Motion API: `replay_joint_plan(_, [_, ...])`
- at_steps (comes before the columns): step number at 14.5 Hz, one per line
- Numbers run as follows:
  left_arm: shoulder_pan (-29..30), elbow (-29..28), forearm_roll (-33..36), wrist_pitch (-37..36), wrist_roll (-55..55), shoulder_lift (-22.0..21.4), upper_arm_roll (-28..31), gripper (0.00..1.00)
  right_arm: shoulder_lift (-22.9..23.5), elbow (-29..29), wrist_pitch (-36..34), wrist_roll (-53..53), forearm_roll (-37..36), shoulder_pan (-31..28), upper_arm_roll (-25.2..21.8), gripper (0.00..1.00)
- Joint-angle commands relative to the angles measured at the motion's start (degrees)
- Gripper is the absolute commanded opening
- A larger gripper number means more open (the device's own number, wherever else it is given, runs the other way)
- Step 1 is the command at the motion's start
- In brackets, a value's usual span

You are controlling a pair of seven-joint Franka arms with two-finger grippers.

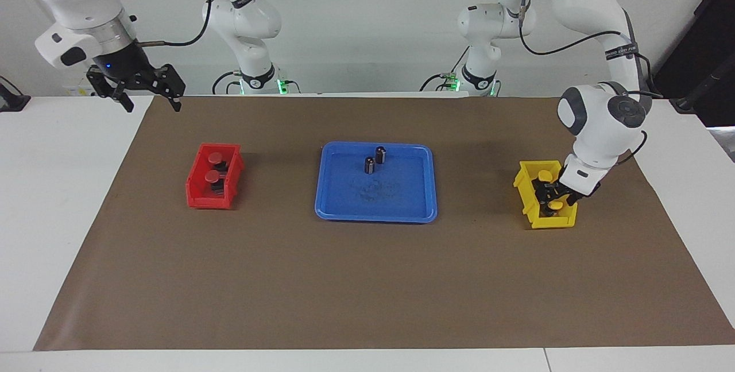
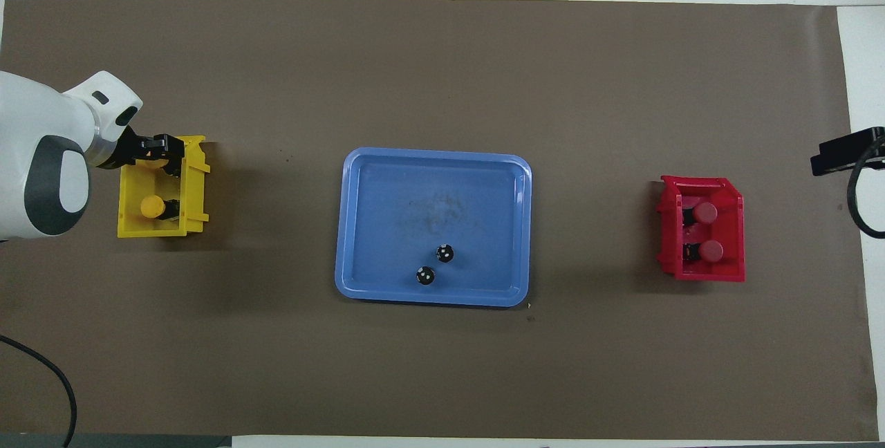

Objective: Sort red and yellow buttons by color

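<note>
Two red buttons (image 1: pixel 216 158) (image 1: pixel 213 176) lie in the red bin (image 1: pixel 207 200) toward the right arm's end; they also show in the overhead view (image 2: pixel 705 211) (image 2: pixel 712 249). Two yellow buttons are in the yellow bin (image 1: pixel 531 197) toward the left arm's end. One yellow button (image 1: pixel 544 175) (image 2: pixel 151 207) lies nearer to the robots. My left gripper (image 1: pixel 554 197) (image 2: pixel 160 154) is down inside the yellow bin (image 2: pixel 197 192), at the second yellow button (image 1: pixel 555 206). My right gripper (image 1: pixel 151 102) is open, empty and raised over the mat's edge; the arm waits.
A blue tray (image 1: pixel 376 211) (image 2: pixel 429 185) sits at the middle of the brown mat, between the bins. Two dark capless cylinders (image 1: pixel 380 154) (image 1: pixel 370 165) stand in it, on the side nearer to the robots; they also show in the overhead view (image 2: pixel 445 252) (image 2: pixel 425 275).
</note>
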Motion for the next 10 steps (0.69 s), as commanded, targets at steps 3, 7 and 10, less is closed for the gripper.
replay_joint_plan(3, [0.67,3.08,1.17,-5.7,0.45,-0.79,-0.41,0.83,-1.5,-2.0,0.26,0.64,0.38,8.25,-9.67,1.0])
replay_joint_plan(7, [0.58,10.62,1.17,-17.8,0.54,-1.75,-0.5,0.88,-1.15,-1.74,0.0,1.25,0.56,8.52,-9.6,1.0])
replay_joint_plan(10, [-0.21,20.11,1.26,-30.99,0.63,-1.75,-0.59,1.0,-1.06,-1.74,-0.27,1.34,0.65,8.97,-9.51,1.0])
